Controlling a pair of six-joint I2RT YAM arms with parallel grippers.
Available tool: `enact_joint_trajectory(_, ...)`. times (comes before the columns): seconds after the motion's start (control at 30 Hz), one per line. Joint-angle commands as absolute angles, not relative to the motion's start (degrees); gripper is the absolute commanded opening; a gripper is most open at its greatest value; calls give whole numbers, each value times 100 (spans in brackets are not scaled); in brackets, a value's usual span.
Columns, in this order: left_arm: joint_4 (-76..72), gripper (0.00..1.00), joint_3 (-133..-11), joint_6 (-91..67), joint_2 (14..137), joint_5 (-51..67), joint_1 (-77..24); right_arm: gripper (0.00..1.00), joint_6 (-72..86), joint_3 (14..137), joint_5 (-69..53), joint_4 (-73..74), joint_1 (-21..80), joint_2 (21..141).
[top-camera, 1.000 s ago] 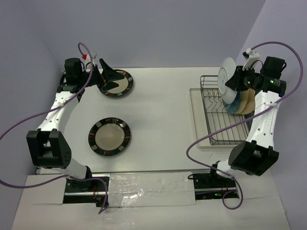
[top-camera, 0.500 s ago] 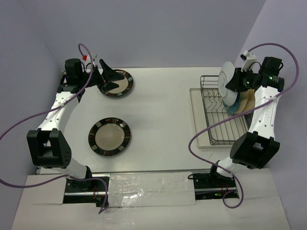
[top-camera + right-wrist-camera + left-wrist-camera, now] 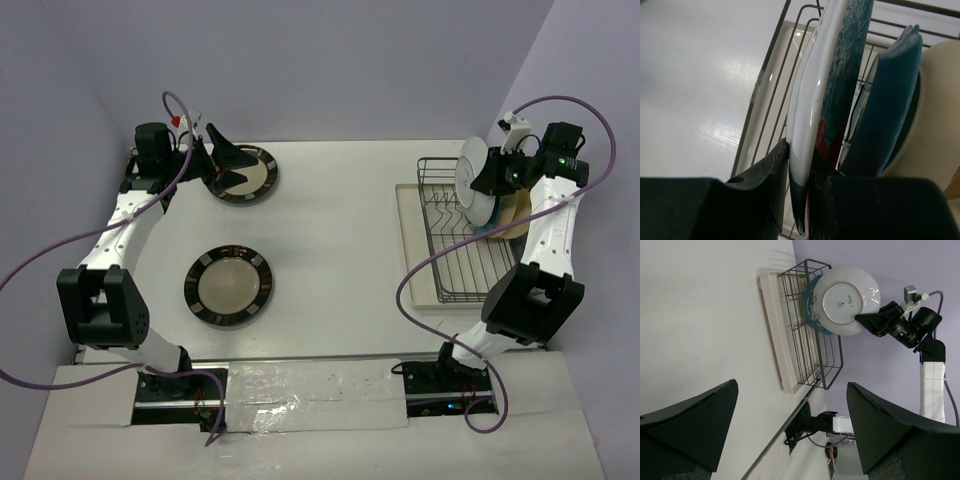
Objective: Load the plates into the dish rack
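Right gripper is clamped on the rim of the red plate with teal flowers, holding it on edge over the far end of the dish rack. Its white underside faces left toward the open table, and the painted face sits just beside the scalloped teal plate. A cream plate stands right of that.

So the whole thing comes down to one gap. The plate slants out from the jaws, with its flat side about parallel to the teal one, and its slot is the next one left of the teal plate. I can't tell from these views if the bottom rim is in the wires yet. My guess is it needs lowering without tipping right into the teal one.

Left gripper is wide open, holding nothing, hovering over the far striped plate at far left. The other striped plate lies flat nearer in, so both are the left arm's job.
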State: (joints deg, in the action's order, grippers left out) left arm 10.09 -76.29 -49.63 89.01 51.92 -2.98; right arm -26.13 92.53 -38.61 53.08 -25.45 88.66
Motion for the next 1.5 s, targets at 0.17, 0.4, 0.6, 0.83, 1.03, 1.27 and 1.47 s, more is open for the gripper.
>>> enact_joint_trajectory(0.17, 861, 99, -7629, -4887, 8947, 5309, -246, 0, -2610, 9448, -4333, 4632, -2777, 8956)
enact_joint_trajectory(0.4, 844, 99, -7620, -4939, 9026, 5344, -246, 0, -2523, 9746, -4509, 4895, -3067, 9500)
enact_joint_trajectory(0.6, 914, 99, -7638, -4834, 9035, 5221, -237, 7, -2619, 9888, -4500, 5106, -3173, 9685)
enact_joint_trajectory(0.83, 1248, 99, -7699, -4588, 9044, 4992, -167, 50, -2681, 9870, -4079, 5124, -3182, 9598)
enact_joint_trajectory(1.03, 1414, 99, -7673, -4483, 8991, 4844, -44, 79, -2812, 10072, -3657, 5142, -3252, 9413)
enact_joint_trajectory(1.27, 1960, 99, -7490, -4025, 8623, 3622, 464, 100, -2689, 10195, -3235, 4694, -3234, 8711)
enact_joint_trajectory(1.47, 1574, 99, -6682, -4034, 8543, 3533, 1228, 100, -2733, 10125, -2681, 4140, -2971, 8122)
